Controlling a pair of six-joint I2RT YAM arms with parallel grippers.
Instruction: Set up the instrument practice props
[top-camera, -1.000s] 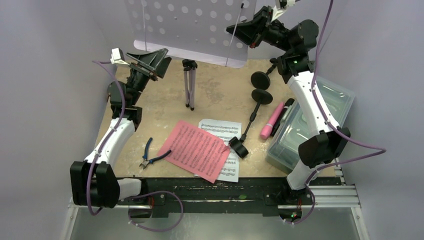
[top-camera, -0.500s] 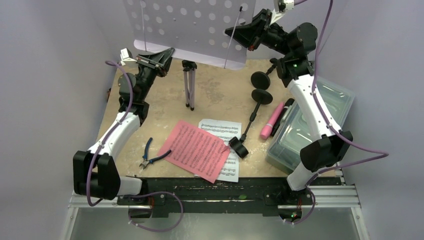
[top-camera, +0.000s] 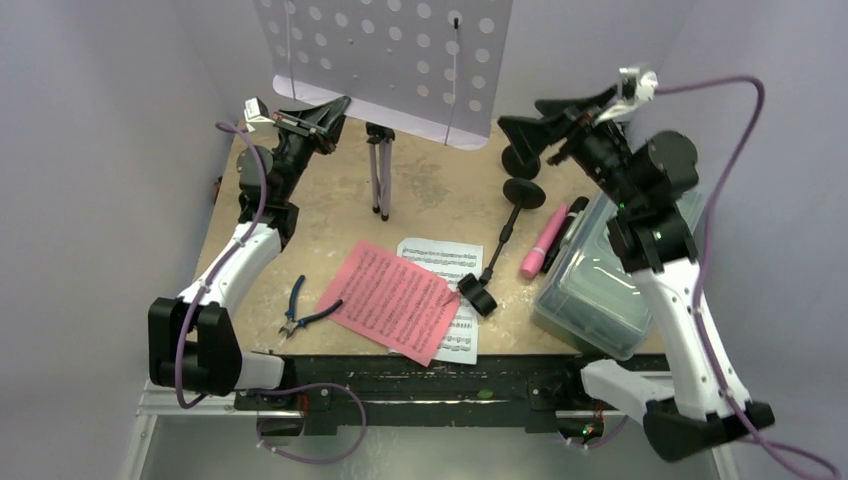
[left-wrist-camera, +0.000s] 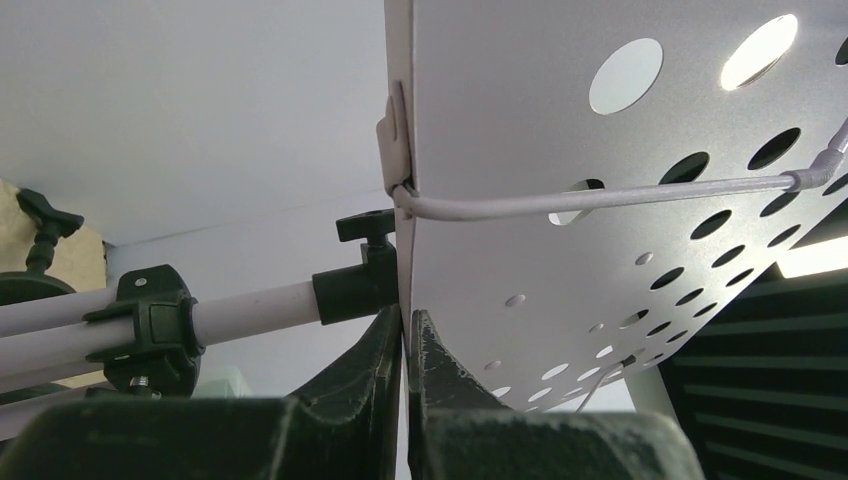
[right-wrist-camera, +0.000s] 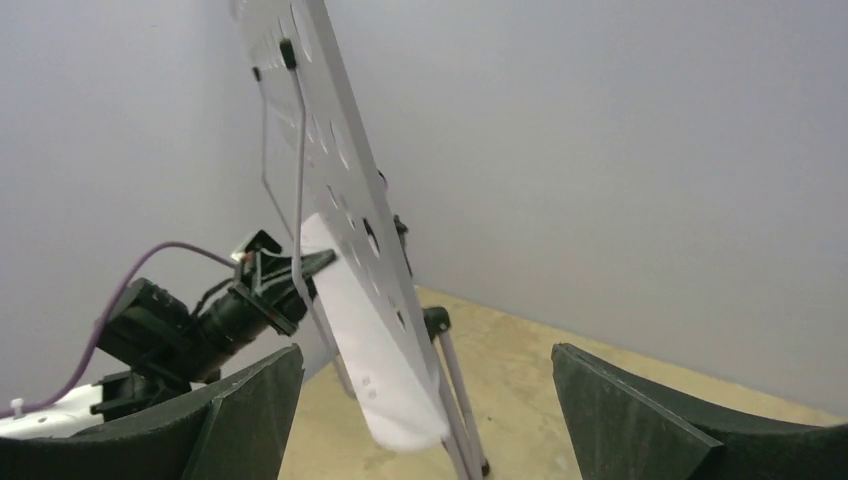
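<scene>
The lavender perforated music desk stands on its slim tripod legs at the back of the table. My left gripper is shut on the desk's lower left edge; in the left wrist view the jaws pinch the thin panel. My right gripper is open to the right of the desk, clear of it. In the right wrist view it frames the edge-on desk. Pink sheet music overlaps a white page. A pink microphone, a black microphone and black round-based poles lie right of centre.
Blue-handled pliers lie left of the pink page. A clear plastic tub sits at the right edge under my right arm. A second black round base sits below the desk's right corner. Grey walls close in on three sides.
My right gripper let go of the desk's right edge, opened wide and drew back to the right. My left gripper moved in and shut on the desk's lower left edge.
</scene>
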